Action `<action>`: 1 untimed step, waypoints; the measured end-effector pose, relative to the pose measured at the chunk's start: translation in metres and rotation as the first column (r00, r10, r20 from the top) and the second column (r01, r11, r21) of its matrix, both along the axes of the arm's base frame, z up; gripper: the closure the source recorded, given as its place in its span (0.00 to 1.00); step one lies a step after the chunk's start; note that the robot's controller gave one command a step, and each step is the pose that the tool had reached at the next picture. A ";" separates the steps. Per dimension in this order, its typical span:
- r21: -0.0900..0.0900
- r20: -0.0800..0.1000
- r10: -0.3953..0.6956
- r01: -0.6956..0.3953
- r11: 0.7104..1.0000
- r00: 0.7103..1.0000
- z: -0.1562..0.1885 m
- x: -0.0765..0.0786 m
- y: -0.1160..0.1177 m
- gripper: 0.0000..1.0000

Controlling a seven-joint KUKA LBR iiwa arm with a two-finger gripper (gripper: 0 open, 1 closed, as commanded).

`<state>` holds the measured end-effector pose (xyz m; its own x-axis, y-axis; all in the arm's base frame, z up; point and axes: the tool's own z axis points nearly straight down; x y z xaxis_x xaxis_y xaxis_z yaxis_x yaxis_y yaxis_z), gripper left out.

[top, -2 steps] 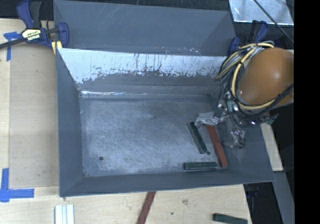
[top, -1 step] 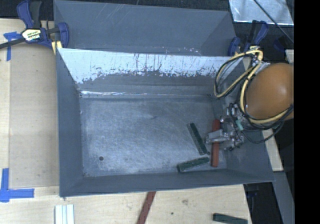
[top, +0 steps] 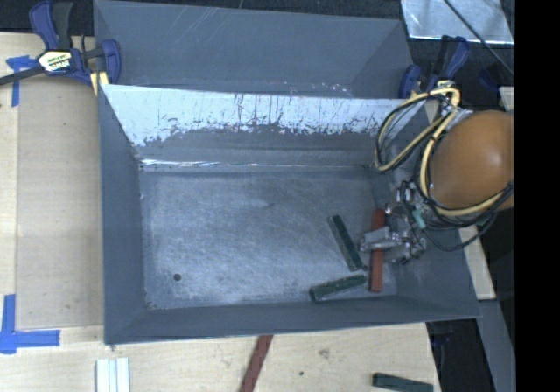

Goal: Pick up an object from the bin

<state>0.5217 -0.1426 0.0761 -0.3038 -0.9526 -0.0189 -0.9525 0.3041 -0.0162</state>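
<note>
My gripper (top: 392, 241) hangs low at the right end of the bin floor, right over a reddish-brown stick (top: 376, 266) that lies upright in the view against the right wall. Its metal fingertips sit on the upper part of that stick. Just left of it lies a dark green bar (top: 344, 241), slanting from upper left to lower right. A second dark green bar (top: 338, 289) lies almost flat along the front edge, below the first one.
The three things cluster in the bin's front right corner, close to the sloping right and front walls. The arm with its orange dome and cables leans in over the right rim.
</note>
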 end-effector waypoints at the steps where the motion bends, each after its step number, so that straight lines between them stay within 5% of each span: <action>1: -0.008 -0.025 0.008 -0.008 1.000 1.000 0.047 -0.007 -0.005 1.00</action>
<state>0.5146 -0.1472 0.1231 -0.2963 -0.9551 -0.0036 -0.9551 0.2963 0.0047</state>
